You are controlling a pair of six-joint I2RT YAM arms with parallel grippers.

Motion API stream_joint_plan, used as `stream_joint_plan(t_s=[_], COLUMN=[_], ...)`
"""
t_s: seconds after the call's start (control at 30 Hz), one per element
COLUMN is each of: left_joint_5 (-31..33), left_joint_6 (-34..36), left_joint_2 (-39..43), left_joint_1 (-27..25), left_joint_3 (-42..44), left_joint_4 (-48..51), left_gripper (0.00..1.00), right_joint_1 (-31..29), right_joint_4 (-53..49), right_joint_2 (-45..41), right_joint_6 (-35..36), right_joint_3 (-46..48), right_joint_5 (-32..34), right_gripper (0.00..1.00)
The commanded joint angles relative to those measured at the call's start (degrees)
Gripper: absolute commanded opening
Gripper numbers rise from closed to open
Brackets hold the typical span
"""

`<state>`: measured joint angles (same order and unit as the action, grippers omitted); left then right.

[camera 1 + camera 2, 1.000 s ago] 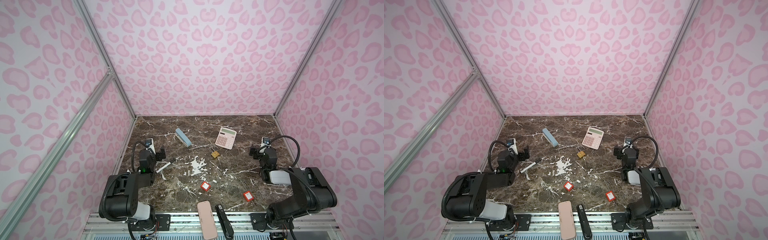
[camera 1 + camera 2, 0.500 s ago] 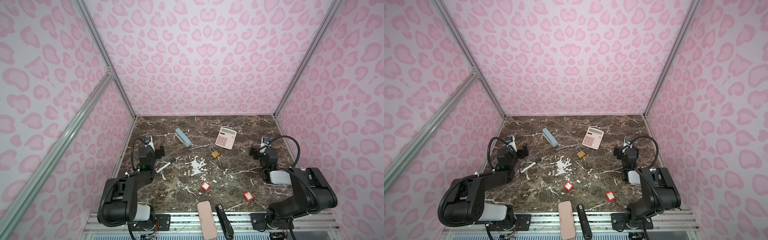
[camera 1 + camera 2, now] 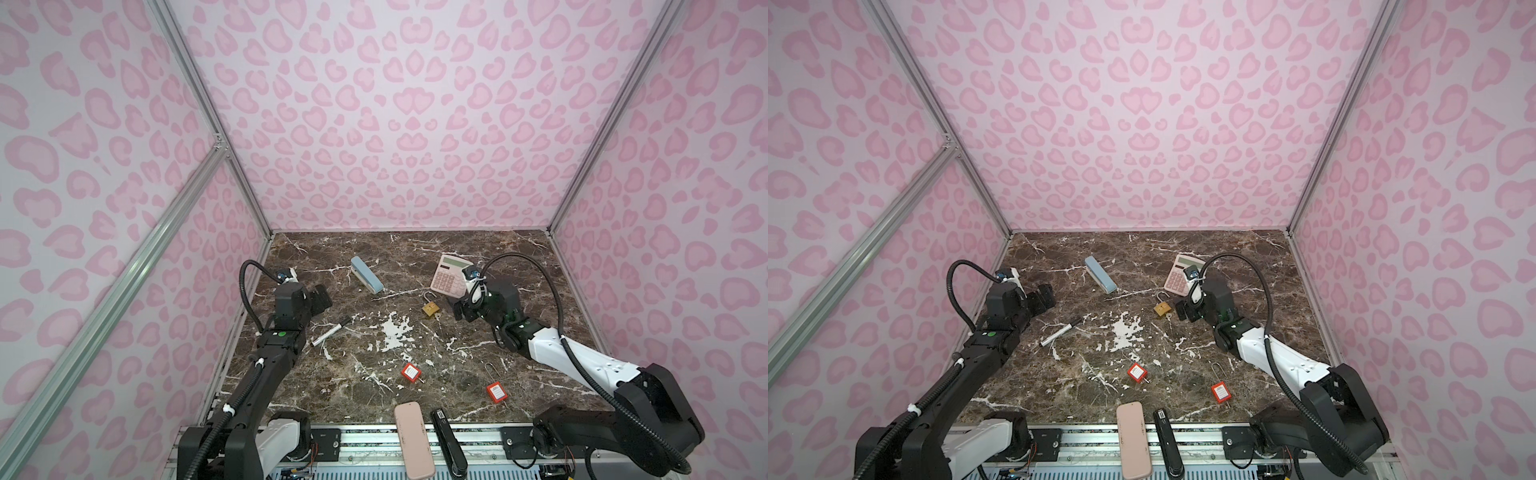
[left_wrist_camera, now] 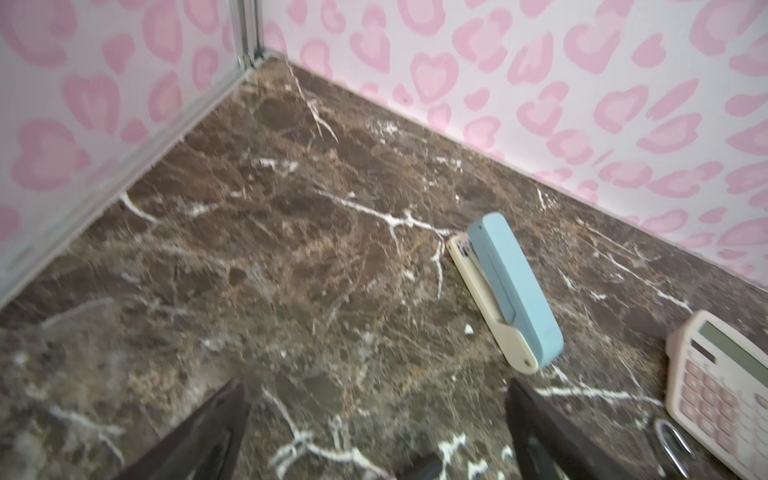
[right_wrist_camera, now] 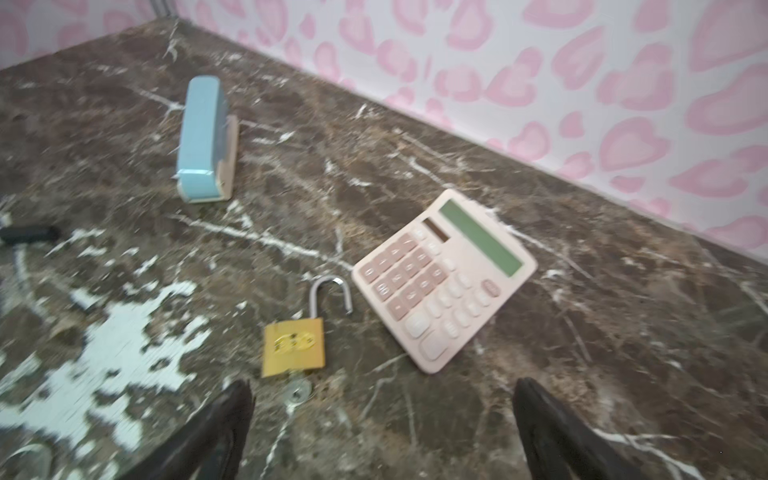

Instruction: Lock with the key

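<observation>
Dark brown marble tabletop (image 3: 511, 266), veined white and worn pale at its middle, boxed in on three sides by pink heart-print walls (image 3: 395, 124) on aluminium posts (image 3: 199, 95). The brass padlock (image 5: 294, 347) lies flat, right of the surface's middle and toward the far edge. Its shackle is sprung open and its key (image 5: 297, 392) sticks out of its base, just beside a pink calculator (image 5: 444, 278). The right gripper (image 3: 460, 309), jaws wide and empty, hovers just right of the lock; a second ago it stood back near the right edge. The left gripper (image 3: 321, 297), jaws equally wide and empty, has risen a little near the left edge, beyond a marker pen (image 3: 331, 331). Lock, marker and blue stapler (image 3: 366, 280) lie where they did.
</observation>
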<state>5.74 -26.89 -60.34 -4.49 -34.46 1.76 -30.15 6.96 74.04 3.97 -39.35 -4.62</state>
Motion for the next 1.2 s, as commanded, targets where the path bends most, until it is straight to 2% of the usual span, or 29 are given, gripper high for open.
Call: stream_joint_plan(t_s=[0.0, 0.13, 0.2, 0.43, 0.73, 1.03, 1.17], left_joint_5=[-3.0, -3.1, -3.3, -4.2, -4.8, -5.1, -5.2], left_joint_6=[-7.7, -10.0, -11.7, -14.5, -16.1, -17.5, -17.7], left_joint_2=[1.5, 2.7, 3.4, 3.3, 3.5, 4.5, 4.3], left_joint_1=[-1.7, -4.4, -5.2, -7.3, -8.9, -9.4, -9.7], left_joint_3=[0.5, 1.5, 2.5, 4.1, 5.8, 7.4, 7.5], left_joint_4=[7.1, 9.0, 9.0, 9.1, 9.2, 9.4, 10.0], left_gripper=[0.99, 0.98, 0.99, 0.98, 0.98, 0.99, 0.99], right_joint_1=[-5.6, -13.1, -15.7, -21.7, -26.3, -29.9, -30.3], right_joint_4=[-12.8, -23.7, -28.2, -35.1, -41.1, -44.4, -43.9], right_joint_2=[1.3, 4.7, 7.2, 17.0, 26.3, 29.4, 29.8], right_joint_6=[-1.3, -1.8, -2.7, -5.6, -5.3, -4.4, -4.6], right_joint_3=[-2.4, -7.2, -9.8, -16.8, -23.0, -24.5, -24.9], right_joint_5=[-3.7, -2.8, -4.6, -10.1, -8.6, -2.4, -1.9], right_gripper=[1.0, 1.0, 0.99, 0.96, 0.86, 0.71, 0.62])
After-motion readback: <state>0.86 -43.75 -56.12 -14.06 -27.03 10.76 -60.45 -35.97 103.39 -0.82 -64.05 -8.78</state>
